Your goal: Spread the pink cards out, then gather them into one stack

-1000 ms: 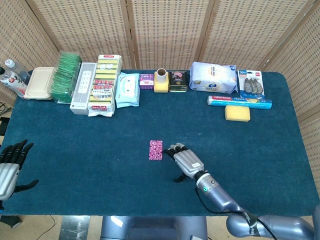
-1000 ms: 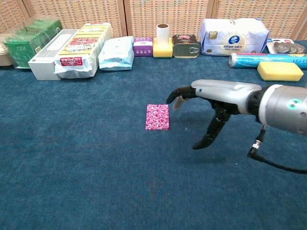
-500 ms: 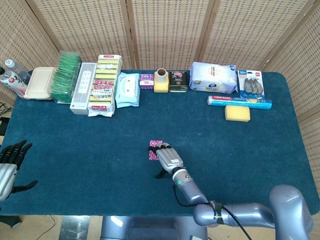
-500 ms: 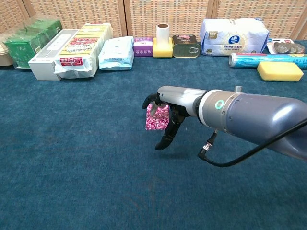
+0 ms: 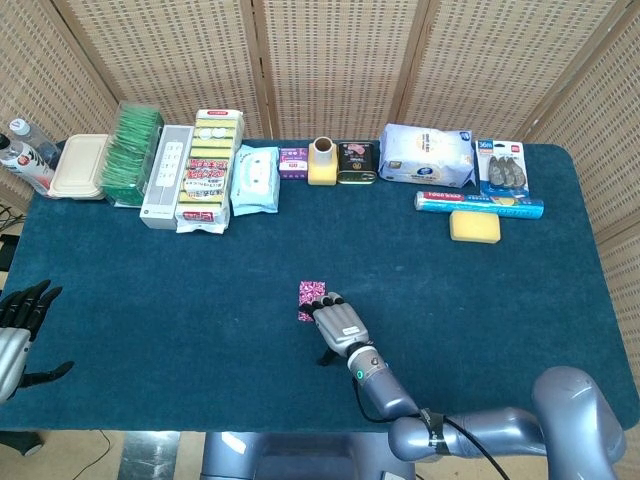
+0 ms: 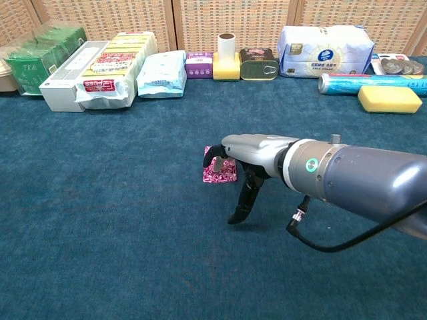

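**Right hand now down on the cards**

The right hand [image 6: 235, 162] has come in from the side over approx. the last second and now sits over the near-right part of the pink cards [image 6: 215, 171]. A sec ago it was clear of them, just beside their right edge, w/ the whole stack showing. In the head view the hand [image 5: 338, 322] covers the lower right part of the cards [image 5: 311, 292]; the top and some of the left side still show.

Fingers [image 6: 215, 155] are curled down w/ tips at or on the top card; the thumb hangs apart, pointing at the cloth. It grips nothing that can be seen. Whether the tips press or just hover can't be told from either view.

The cards lie mid-table [image 5: 150, 290] as one tidy stack, same spot as before, none fanned out yet. So the spread step is prob. just starting: hand placed, no card shifted. Next move likely needs a light downward press plus a sideways drag, so the cards slide off one another rather than the whole pile skating on the cloth.

The left hand [image 5: 18, 330] sits idle at the table's far-left edge, fingers apart, holding nothing.
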Robot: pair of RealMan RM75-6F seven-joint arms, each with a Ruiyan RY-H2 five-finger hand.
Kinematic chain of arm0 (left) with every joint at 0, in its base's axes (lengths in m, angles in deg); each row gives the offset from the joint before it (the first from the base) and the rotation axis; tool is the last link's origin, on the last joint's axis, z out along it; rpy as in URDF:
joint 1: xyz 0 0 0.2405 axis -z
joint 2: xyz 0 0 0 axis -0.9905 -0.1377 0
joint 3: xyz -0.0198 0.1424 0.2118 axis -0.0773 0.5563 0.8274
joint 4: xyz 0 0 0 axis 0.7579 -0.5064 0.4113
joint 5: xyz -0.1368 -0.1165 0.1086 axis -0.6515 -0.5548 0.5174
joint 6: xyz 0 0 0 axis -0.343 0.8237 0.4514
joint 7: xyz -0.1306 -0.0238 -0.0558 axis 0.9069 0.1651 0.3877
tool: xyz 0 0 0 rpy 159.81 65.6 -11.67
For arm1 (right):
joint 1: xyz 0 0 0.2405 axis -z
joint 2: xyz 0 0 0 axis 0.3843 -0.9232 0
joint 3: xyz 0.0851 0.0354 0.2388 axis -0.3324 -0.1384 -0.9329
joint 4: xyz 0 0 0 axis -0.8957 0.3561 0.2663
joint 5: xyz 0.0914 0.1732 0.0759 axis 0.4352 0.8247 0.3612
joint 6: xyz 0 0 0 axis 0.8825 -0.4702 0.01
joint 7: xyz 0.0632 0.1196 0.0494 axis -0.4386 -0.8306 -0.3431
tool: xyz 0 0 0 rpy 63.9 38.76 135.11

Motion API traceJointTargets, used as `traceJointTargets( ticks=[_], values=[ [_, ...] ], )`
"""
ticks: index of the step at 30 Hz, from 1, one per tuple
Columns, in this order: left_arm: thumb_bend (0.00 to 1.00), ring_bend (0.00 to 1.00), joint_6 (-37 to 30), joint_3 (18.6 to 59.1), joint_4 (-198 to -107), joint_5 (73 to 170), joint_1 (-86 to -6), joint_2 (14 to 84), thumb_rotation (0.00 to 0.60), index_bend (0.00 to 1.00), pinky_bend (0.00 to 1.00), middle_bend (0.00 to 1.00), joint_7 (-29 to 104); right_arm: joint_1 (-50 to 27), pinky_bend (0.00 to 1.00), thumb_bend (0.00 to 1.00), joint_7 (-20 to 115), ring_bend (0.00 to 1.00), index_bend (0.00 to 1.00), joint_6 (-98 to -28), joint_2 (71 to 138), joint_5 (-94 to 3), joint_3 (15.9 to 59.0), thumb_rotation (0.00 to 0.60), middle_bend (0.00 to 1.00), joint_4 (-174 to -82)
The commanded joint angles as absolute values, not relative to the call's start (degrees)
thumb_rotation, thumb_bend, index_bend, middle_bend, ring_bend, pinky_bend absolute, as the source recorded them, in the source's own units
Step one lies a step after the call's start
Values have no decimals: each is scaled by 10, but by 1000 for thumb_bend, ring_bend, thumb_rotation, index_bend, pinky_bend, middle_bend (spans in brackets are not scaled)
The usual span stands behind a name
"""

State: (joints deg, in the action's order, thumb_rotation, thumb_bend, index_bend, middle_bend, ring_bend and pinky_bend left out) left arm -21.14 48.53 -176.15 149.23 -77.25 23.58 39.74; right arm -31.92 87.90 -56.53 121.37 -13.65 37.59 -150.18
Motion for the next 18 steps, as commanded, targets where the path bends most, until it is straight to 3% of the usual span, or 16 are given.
traceJointTargets(
  ticks=[1, 18],
  values=[
    [33, 0, -212, 486, -1761, 1493, -773, 235, 600, 0, 35, 0, 399, -322, 2, 0, 886, 128, 167, -569, 1210, -134, 383, 600, 208, -1507],
    [33, 0, -209, 488, -1759, 1494, -773, 221, 600, 0, 35, 0, 436, -318, 18, 0, 967, 164, 141, -641, 1137, -107, 436, 600, 188, -1548]
  ],
)
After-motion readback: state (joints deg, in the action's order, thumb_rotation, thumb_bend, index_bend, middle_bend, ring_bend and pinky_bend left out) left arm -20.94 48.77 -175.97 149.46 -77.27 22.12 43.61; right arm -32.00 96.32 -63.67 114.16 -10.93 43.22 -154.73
